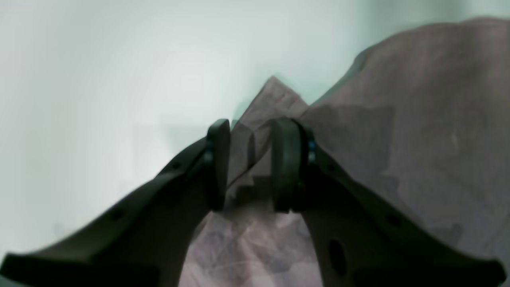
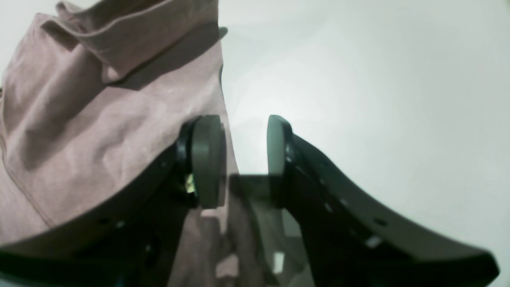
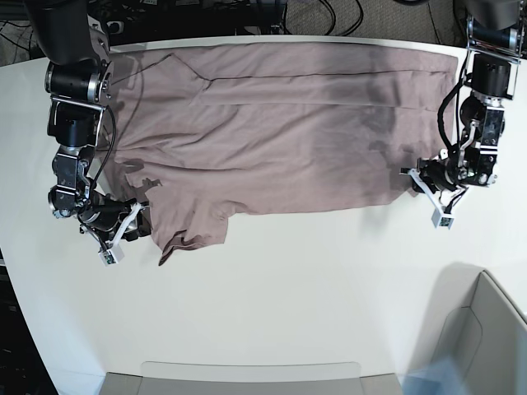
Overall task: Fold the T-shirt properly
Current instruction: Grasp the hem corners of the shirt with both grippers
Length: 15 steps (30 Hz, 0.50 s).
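Honestly, my left claw (image 1: pixel 250 163) and right claw (image 2: pixel 243 161) both gape apart at opposite edges of the T-shirt (image 3: pixel 280 132) spread on the tabletop (image 3: pixel 288 304); thin fabric could slip if I pinch shallow.

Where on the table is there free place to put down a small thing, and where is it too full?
Free: the wide white table strip between the T-shirt and the near edge. Crowded: the far half under the shirt, and both shirt ends, where the open left gripper and open right gripper sit.
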{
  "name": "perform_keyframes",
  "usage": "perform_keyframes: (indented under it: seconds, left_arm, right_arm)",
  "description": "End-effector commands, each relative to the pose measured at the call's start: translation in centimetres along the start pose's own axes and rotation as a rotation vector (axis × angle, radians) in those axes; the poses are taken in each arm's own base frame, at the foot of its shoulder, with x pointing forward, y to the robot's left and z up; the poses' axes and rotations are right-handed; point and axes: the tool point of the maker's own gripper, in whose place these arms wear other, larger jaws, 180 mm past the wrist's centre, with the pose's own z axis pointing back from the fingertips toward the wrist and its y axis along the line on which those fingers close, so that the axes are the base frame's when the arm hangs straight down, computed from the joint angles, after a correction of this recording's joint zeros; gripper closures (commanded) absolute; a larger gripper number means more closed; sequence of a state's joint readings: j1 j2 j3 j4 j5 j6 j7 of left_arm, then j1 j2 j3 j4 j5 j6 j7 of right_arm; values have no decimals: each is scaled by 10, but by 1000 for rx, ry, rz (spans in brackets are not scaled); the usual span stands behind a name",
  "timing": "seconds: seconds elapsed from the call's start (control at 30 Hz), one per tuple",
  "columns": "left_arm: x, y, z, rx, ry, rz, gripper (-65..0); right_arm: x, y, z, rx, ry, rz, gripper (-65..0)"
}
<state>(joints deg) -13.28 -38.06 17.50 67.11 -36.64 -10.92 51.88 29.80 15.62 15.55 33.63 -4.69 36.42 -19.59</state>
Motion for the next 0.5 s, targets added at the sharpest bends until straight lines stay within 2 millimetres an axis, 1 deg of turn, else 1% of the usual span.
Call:
perform_keyframes:
  seconds: [0.0, 0.07, 0.13, 0.2, 0.23, 0.27, 0.3, 0.33, 0.4, 0.43, 0.47]
  left_arm:
    - [-1, 1, 1, 7, 11, -5, -190]
    - [-2, 0, 0, 3, 14, -4, -189]
    - [-2, -2, -1, -2, 15, -3, -166]
    - [-2, -4, -2, -5, 15, -3, -97]
    - [-2, -3, -2, -4, 15, -1, -39]
    - [-1, -2, -1, -4, 10, 4, 0]
    - [-1, -3, -3, -5, 5, 11, 0]
    - [-2, -1, -4, -3, 9, 17, 0]
    - [-2, 1, -5, 1, 7, 28, 0]
    - [5, 4, -3, 3, -21, 45, 0]
    - [11, 12, 1, 11, -53, 78, 0]
  right_arm:
    - [-12, -7, 3, -19, 78, 30, -200]
    - [-12, -6, 3, -17, 77, 30, -200]
    - [-12, -6, 3, -17, 77, 30, -200]
    - [-13, -6, 3, -17, 80, 30, -198]
    - [-16, -5, 3, -16, 85, 29, -188]
    - [-16, -5, 3, -16, 85, 29, -169]
    - [-16, -5, 3, -16, 85, 29, -142]
    - [-16, -5, 3, -16, 85, 29, -101]
    - [-15, -5, 3, -16, 81, 29, 0]
    - [-14, -5, 3, -16, 75, 29, 0]
    - [-12, -6, 3, -16, 71, 29, 0]
